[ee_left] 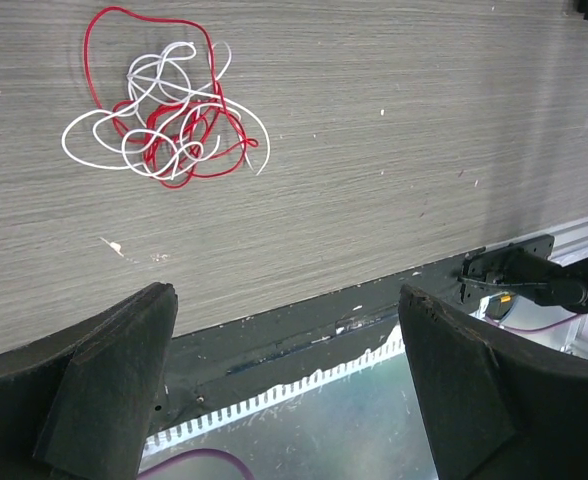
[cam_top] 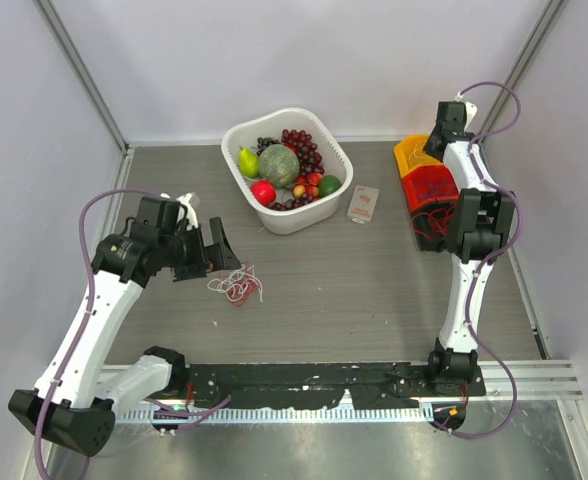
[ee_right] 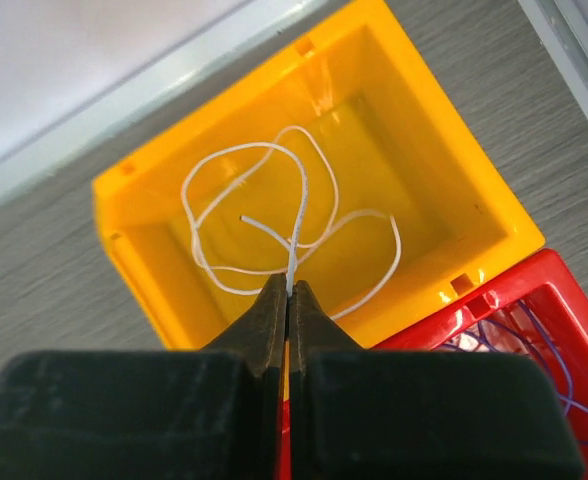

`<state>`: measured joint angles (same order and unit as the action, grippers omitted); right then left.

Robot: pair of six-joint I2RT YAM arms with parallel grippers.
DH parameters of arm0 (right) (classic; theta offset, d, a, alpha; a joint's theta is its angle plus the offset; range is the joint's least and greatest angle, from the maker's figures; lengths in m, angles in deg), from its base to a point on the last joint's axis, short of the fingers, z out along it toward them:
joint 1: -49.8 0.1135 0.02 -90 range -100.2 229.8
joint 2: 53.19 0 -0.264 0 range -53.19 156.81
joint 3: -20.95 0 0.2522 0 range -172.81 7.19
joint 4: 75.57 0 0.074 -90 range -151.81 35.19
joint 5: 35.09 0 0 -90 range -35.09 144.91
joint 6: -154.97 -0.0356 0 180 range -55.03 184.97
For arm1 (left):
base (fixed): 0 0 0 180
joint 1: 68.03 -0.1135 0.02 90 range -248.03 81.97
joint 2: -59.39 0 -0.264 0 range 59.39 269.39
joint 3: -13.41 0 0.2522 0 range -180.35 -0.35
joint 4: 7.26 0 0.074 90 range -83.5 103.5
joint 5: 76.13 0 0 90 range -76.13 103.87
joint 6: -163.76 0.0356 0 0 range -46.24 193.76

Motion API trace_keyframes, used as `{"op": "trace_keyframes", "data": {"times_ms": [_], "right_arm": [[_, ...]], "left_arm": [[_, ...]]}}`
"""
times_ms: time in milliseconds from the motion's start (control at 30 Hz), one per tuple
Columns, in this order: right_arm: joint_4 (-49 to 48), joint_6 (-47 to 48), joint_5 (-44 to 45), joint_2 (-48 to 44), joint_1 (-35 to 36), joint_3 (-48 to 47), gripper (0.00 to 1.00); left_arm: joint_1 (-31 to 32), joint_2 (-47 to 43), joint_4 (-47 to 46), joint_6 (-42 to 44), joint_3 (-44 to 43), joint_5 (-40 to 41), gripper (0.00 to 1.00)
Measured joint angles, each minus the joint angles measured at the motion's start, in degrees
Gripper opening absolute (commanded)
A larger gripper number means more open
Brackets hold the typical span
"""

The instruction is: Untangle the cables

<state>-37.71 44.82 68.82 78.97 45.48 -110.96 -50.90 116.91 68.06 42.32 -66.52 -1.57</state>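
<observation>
Loosely heaped, the tangled bunch of thin red and white cables [cam_top: 236, 286] lay flat on the left half of the grey wood-grain tabletop [cam_top: 374, 300], nearer the near edge than the far one. The bunch had no single heading. Its loops spread a little wider along the near edge than across it, and one big red loop bulged out on one side. Just beside it the black left claw [ee_left: 286, 300] hung above the table with its fingers spread wide, gripping nothing.

At the far right corner the black right claw [ee_right: 289, 300] was pressed together, pinching a single thin white cable [ee_right: 299, 190]. That white cable ran straight away from the fingertips, then curled into loops inside the square yellow plastic bin [ee_right: 424, 190]. Touching that bin stood a red plastic bin [ee_right: 534, 290] holding purple-blue wire [ee_right: 539, 350]. A white plastic fruit basket [cam_top: 284, 222] sat at the middle of the far edge. Pale panel walls closed in the table.
</observation>
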Motion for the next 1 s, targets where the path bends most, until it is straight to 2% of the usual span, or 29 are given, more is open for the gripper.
{"op": "trace_keyframes", "data": {"times_ms": [133, 433, 533, 600, 667, 733, 833, 933, 1000], "right_arm": [[1.7, 3.21, 0.35, 2.62, -0.26, -0.9, 0.01], [8.44, 8.37, 1.53, 7.08, -0.24, -9.27, 0.45], [11.8, 8.61, 1.9, 7.1, 0.17, -12.83, 0.53], [13.44, 8.11, 2.47, 6.62, 0.42, -14.43, 0.54], [15.47, 7.04, 2.64, 5.2, 0.59, -14.12, 0.54], [16.2, 5.35, 2.38, 1.64, 0.85, -10.25, 0.54], [16.39, 2.95, 0.04, -8.9, 2.32, 3.28, 0.54], [15.15, 1.7, -2.73, -21.22, 7.19, 17.68, 0.54], [13.31, 1.16, -4.94, -29.51, 13.84, 26.69, 0.54]], "left_arm": [[0.0, -1.14, 0.02, -0.13, 0.59, 0.04, 0.96], [0.0, -1.53, -0.07, -1.36, 1.62, -0.33, 0.95], [0.0, -1.2, 0.0, -1.86, 3.45, 0.04, 0.93], [0.0, -0.42, -0.02, -2.47, 4.7, 0.15, 0.87], [0.0, 0.33, -0.07, -2.71, 6.19, 0.48, 0.75], [0.0, 0.68, -0.87, -2.6, 8.41, 0.79, 0.69], [0.0, 1.95, -2.82, -2.51, 12.7, 1.07, 0.68], [0.0, 5.42, -5.22, -2.6, 15.63, 1.09, 0.75], [0.0, 8.28, -6.95, -2.64, 16.85, 1.36, 0.81]]}}
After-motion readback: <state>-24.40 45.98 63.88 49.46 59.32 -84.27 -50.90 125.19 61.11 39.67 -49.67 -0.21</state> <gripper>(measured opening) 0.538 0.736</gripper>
